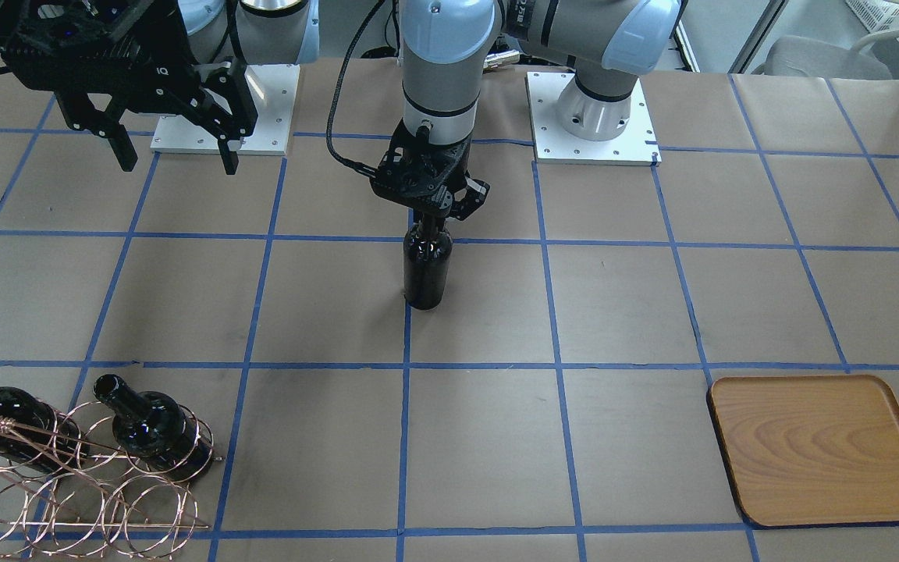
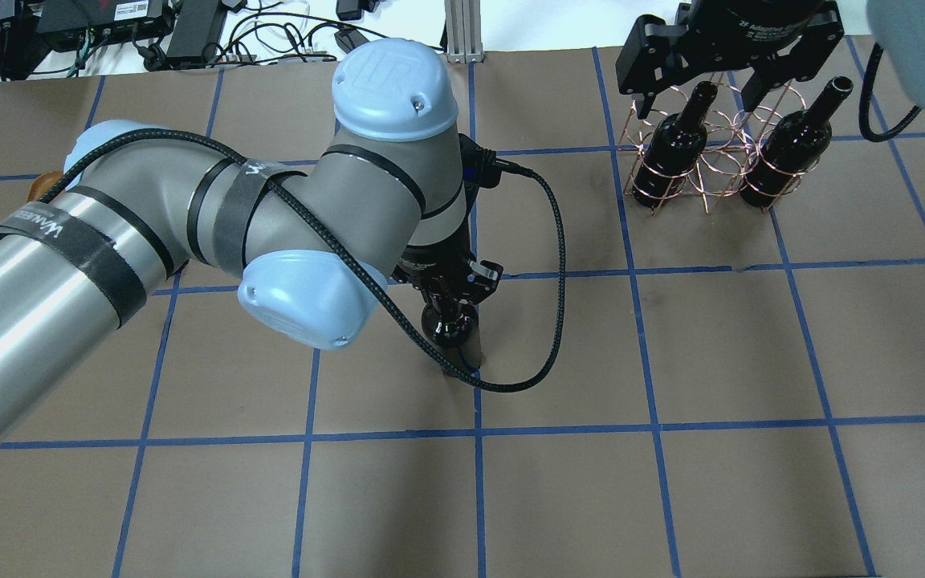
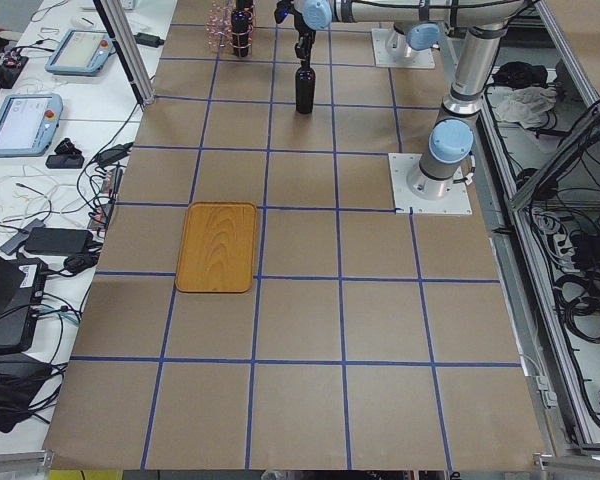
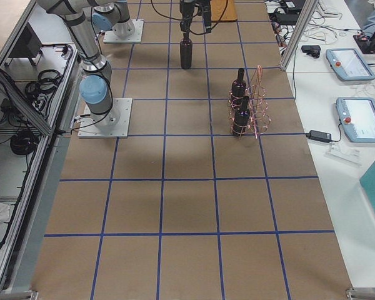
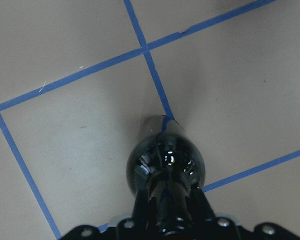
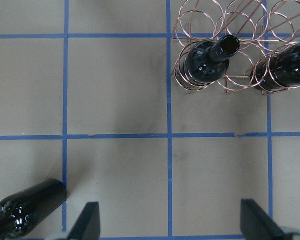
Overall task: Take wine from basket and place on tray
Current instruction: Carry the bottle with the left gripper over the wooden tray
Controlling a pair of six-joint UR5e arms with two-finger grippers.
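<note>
My left gripper is shut on the neck of a glossy near-black wine bottle and holds it upright at the table's centre, its base at or just above the paper. The bottle also shows in the left wrist view and the overhead view. The copper wire basket holds two more bottles. My right gripper is open and empty, high up by the basket. The empty wooden tray lies far off on my left side.
The table is covered in brown paper with a grid of blue tape. White arm base plates stand along the robot's edge. A black cable loops down beside the held bottle. Operator pendants lie off the table.
</note>
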